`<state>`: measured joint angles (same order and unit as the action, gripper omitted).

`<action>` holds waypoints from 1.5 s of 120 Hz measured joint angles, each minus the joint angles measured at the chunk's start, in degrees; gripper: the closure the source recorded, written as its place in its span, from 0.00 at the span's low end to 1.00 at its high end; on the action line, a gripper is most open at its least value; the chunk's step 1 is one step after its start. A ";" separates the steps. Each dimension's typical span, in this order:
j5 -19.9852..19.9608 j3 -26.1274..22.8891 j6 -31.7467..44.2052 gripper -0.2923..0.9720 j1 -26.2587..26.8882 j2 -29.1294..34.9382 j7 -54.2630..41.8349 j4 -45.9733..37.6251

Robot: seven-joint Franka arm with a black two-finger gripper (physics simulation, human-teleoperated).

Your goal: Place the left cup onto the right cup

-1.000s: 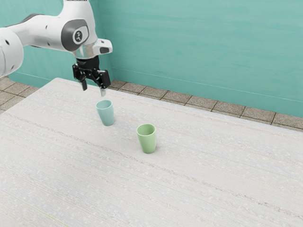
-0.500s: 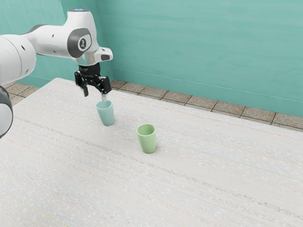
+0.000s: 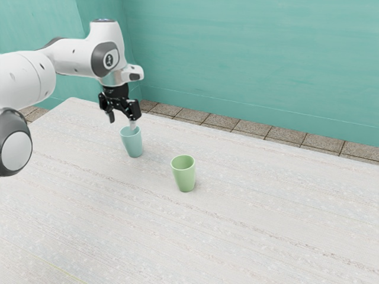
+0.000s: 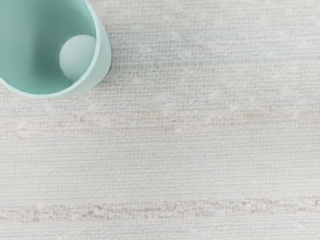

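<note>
A pale teal cup (image 3: 132,141) stands upright on the table at the exterior view's left. A light green cup (image 3: 184,173) stands upright to its right and nearer the front. My gripper (image 3: 122,122) hangs open just above the teal cup's rim, one finger over the far side of the rim and the other off to the exterior view's left. In the wrist view the teal cup (image 4: 47,47) is seen from above, its hollow inside showing, close under my hand.
The whitish wood-grain table (image 3: 237,225) stretches wide around both cups. A teal wall (image 3: 266,53) and a strip of brown floor tiles (image 3: 284,135) lie behind the table's far edge.
My arm has swung toward the exterior view's right and lowered, bringing the open gripper from above and behind the teal cup down to its rim. Neither cup has moved.
</note>
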<state>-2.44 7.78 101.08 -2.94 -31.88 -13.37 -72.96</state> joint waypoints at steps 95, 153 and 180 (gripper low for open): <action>1.13 -5.79 -0.01 0.23 -5.20 -7.55 -4.09 6.51; 5.16 -11.01 -0.01 0.23 -8.18 -9.31 -5.26 9.51; 7.17 -13.00 0.01 0.23 -9.70 -10.12 -5.57 10.26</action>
<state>4.73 -5.22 101.09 -12.64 -41.99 -18.94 -62.71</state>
